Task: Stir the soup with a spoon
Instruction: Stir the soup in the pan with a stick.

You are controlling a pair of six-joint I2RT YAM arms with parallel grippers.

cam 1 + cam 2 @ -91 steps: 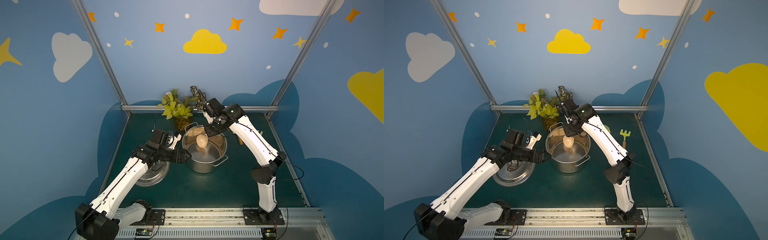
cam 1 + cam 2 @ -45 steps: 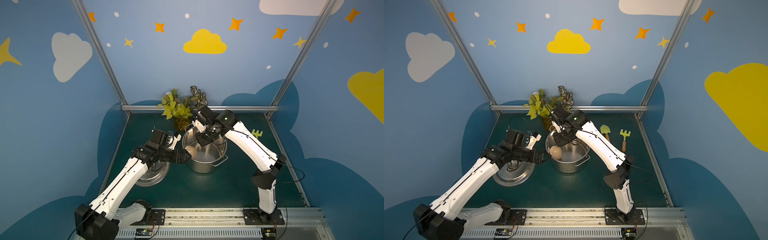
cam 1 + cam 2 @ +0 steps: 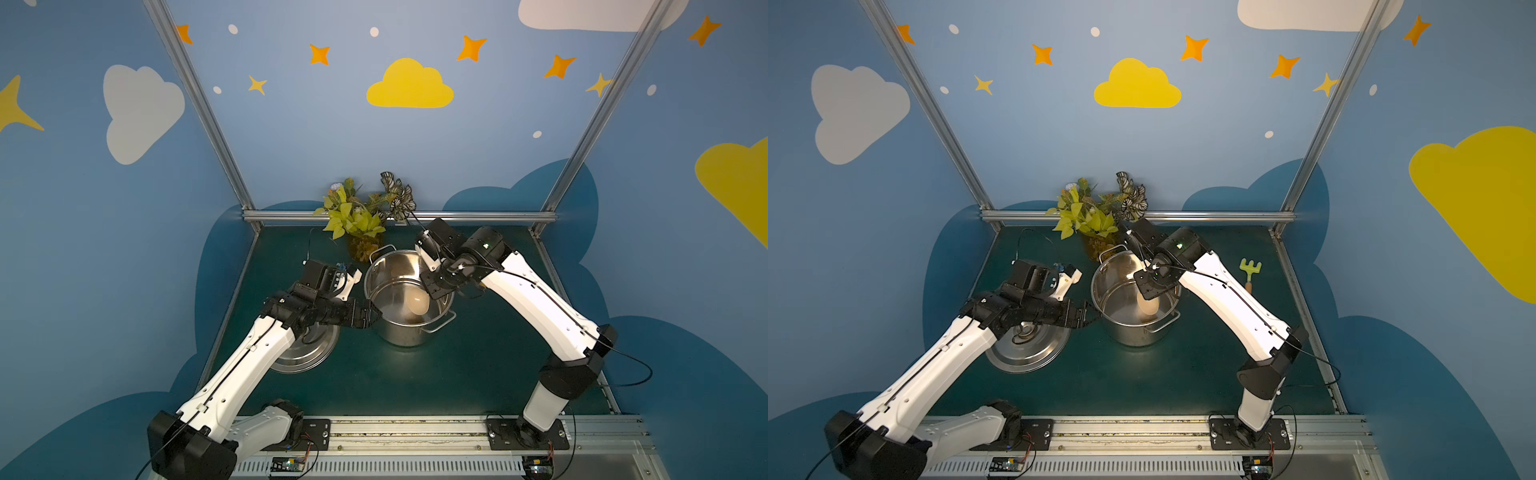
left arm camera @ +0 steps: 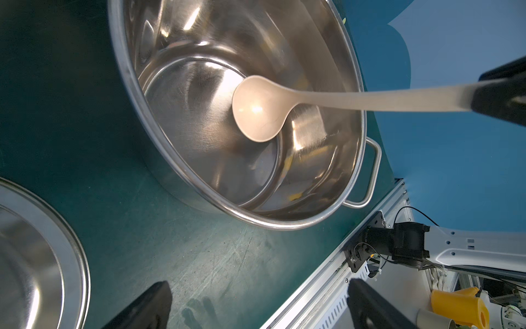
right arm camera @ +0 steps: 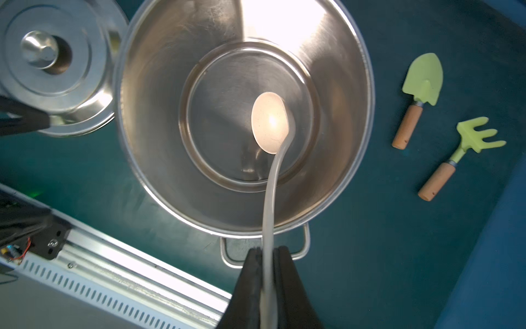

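The left arm (image 3: 249,361) and right arm (image 3: 536,299) share one build: white shell links dotted with small dark screw holes, joined by black joint housings. Each is mounted on a black bolted base plate (image 3: 498,434) on the aluminium rail (image 3: 407,432). Thin black cables (image 3: 642,362) trail along the white links. Farthest from the rail, a green light (image 3: 484,245) glows on the right arm's black housing. The left claw (image 3: 374,316) and right claw (image 5: 267,256) have black fingers.

1. Pot (image 3: 400,335): shiny stainless steel, two wire loop handles, upright, uncovered, bare metal floor showing.
2. Spoon (image 5: 269,122): cream plastic ladle, round bowl low inside, off centre; thin handle slants up past rim.
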